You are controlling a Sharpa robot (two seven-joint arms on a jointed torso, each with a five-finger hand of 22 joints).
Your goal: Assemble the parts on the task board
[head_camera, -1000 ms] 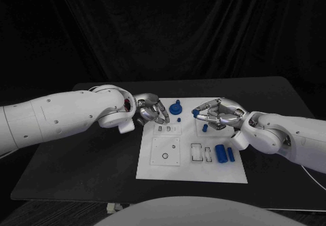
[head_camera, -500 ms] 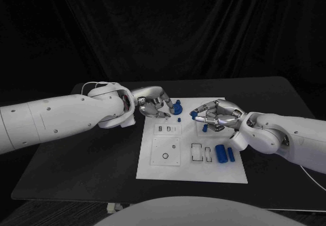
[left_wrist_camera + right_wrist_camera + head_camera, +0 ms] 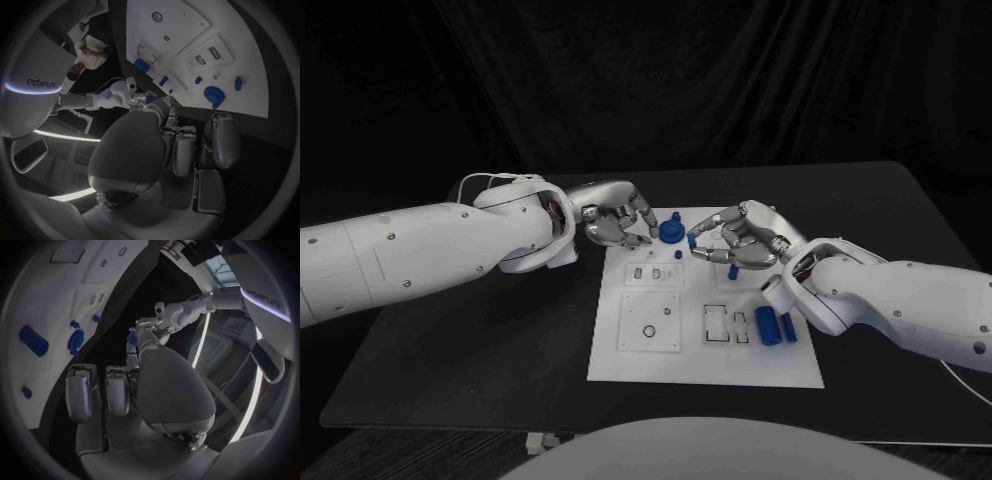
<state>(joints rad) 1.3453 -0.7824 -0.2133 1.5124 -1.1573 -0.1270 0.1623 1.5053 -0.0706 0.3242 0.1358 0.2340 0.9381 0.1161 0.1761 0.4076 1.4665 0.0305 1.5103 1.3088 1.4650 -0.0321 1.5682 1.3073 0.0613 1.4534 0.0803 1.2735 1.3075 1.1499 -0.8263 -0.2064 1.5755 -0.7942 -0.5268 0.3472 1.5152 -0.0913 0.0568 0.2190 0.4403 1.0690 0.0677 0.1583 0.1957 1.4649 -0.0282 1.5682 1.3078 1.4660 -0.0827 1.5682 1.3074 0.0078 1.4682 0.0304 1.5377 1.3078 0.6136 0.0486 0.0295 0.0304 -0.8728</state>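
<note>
The white task board (image 3: 661,355) lies in the middle of the black table. A round blue part (image 3: 674,232) stands at its far edge, seen too in the left wrist view (image 3: 213,94). My right hand (image 3: 740,240) hovers over the board's far right and pinches a small blue part (image 3: 692,241) at its fingertips, just right of the round part. My left hand (image 3: 619,222) is at the board's far left corner, left of the round part, fingers loosely bent and holding nothing. A small blue peg (image 3: 679,254) and another blue piece (image 3: 733,270) stand below the hands.
A large blue cylinder (image 3: 769,325) and a smaller one (image 3: 790,328) lie at the board's right side. Slots (image 3: 718,322) and a square plate with holes (image 3: 652,320) take up its near half. Bare black table (image 3: 473,350) surrounds the board.
My right hand has moved left with the small blue part, closer to the round part. My left hand has shifted up and left along the board's far left corner.
</note>
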